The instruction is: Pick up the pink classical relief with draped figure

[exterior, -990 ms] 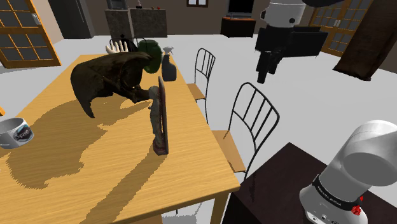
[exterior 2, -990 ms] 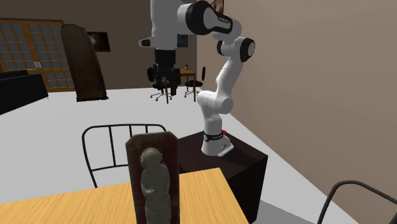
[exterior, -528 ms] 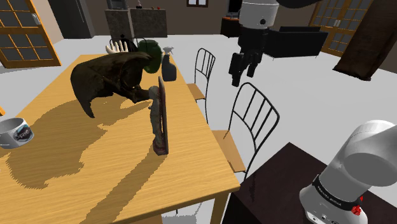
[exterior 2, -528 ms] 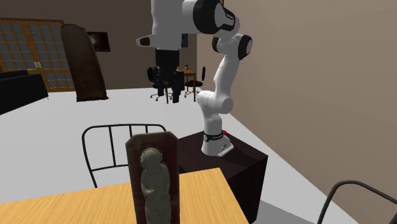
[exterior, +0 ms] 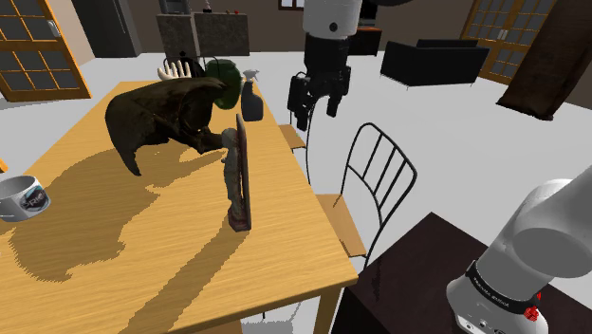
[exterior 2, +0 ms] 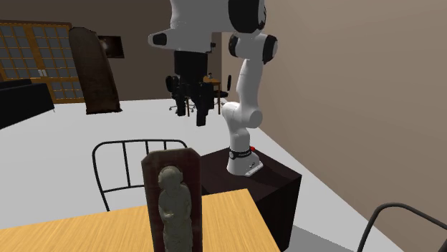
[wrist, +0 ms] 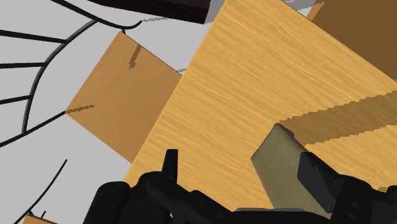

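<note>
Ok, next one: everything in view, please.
Table: one, light wood, centre.
Relief plaque: one, dark reddish with olive-grey figure, upright near table's chair-side edge.
Large sculpture: one, dark brown, behind plaque.
Spray bottle: one, dark, table's far end.
Round object: one, green, beside bottle.
Bowl: one, grey-white, shoulder view's left.
Chairs: three, black wire, beside table.
Stand: one, dark, under arm.
Arm: one, white, on stand.
End effector: one, black, open, above far chair.

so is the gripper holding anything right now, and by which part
Nothing: the gripper is open in mid-air, clear of the relief standing on the table.
</note>
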`<state>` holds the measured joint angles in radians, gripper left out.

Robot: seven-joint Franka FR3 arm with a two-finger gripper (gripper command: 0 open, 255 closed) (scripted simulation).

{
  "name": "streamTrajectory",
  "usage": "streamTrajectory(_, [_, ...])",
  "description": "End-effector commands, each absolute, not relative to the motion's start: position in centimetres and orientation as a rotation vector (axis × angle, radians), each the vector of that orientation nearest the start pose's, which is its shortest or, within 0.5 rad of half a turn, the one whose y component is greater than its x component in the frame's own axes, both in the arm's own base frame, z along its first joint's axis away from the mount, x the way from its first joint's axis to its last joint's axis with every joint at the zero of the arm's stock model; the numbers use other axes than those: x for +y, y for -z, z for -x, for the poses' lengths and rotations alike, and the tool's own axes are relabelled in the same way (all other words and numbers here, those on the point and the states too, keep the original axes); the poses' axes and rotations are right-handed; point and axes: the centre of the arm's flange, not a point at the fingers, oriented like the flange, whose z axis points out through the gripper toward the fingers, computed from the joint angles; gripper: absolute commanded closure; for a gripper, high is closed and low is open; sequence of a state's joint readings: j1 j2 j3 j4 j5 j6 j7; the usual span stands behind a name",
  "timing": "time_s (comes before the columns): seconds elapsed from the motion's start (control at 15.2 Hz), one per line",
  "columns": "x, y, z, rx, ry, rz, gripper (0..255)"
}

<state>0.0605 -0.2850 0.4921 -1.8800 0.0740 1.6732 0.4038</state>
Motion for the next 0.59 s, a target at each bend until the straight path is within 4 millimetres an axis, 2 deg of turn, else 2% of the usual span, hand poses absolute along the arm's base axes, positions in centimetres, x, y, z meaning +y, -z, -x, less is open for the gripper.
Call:
streamTrajectory(0.0, [30.6, -61.2, -40.3, -0.186, 0.121, 3.158, 0])
streamTrajectory(0.53, [39.7, -61.7, -44.4, -0.125, 0.17, 3.137, 0])
